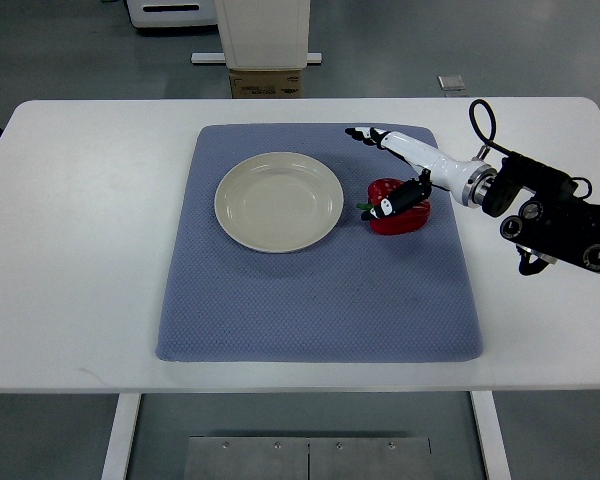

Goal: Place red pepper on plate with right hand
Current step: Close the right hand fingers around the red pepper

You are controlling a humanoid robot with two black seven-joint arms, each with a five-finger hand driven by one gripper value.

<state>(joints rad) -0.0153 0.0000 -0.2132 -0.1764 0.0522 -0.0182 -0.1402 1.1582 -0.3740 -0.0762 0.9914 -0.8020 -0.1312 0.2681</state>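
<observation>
White table (pixel 80 250), blue mat (pixel 310 300), cream plate (pixel 278 201) empty at mat's upper middle. Red pepper (pixel 398 212) on mat just right of plate. Right hand (pixel 405 170) over pepper, fingers spread wide, thumb touching it.

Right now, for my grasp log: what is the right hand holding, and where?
Nothing held yet: right hand open, thumb touching the red pepper top.

Right hand (pixel 400 165) comes in white and slender, fingers tipped in black. Behind it, toward the table (pixel 80 250) edge, a silver wrist ring, then a bulky black forearm with round fittings and a looping black cable.
</observation>
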